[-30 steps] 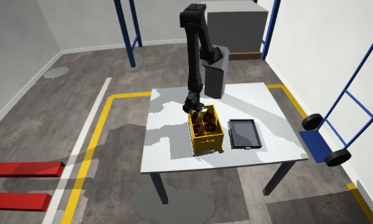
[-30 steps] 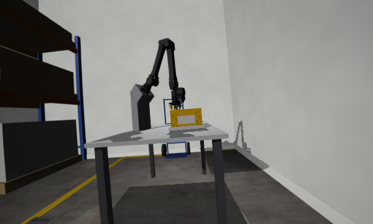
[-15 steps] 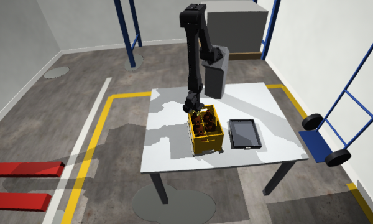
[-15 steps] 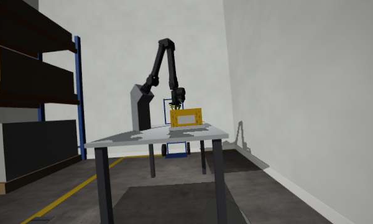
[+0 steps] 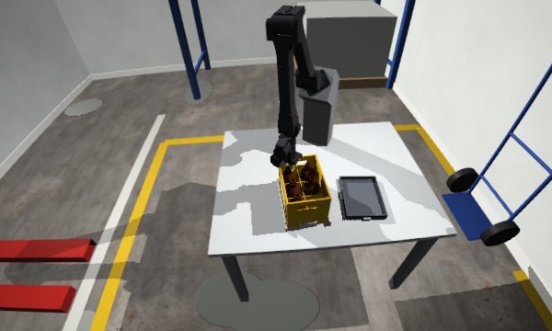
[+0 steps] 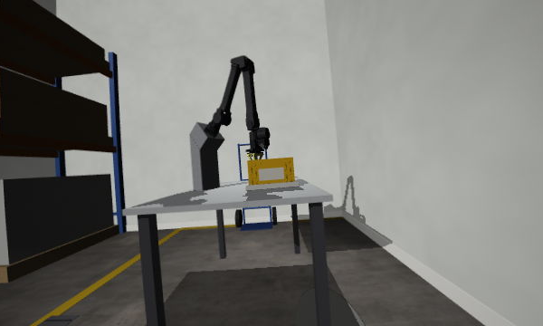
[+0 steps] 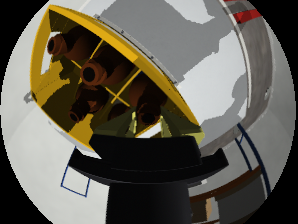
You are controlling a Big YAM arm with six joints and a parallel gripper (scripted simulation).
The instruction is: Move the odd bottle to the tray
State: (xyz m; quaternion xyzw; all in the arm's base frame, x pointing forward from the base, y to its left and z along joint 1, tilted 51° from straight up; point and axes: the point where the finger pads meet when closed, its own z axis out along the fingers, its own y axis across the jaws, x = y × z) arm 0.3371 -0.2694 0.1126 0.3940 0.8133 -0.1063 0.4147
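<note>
The yellow crate (image 5: 307, 215) (image 6: 271, 161) (image 7: 120, 46) stands on the table with five brown bottles in it. My gripper (image 5: 291, 167) (image 6: 255, 157) (image 7: 148, 109) is inside the crate's top at the back left corner, open just above the mouth of the back left bottle (image 7: 149, 117). That bottle is upright among the dividers, its mouth below the fingertips. Another bottle (image 5: 308, 171) is at the back right; the others stand nearer the front. One is partly hidden by the fingers in the wrist view. Neck differences are too small to tell. The dark tray (image 5: 364, 199) holds nothing.
The table (image 5: 258, 244) (image 6: 217, 206) carries the crate and tray, with the tray right of the crate in the top view. The arm's grey pedestal (image 5: 317, 117) (image 6: 204, 158) stands at the back. The crate's walls and dividers surround the bottle below the gripper.
</note>
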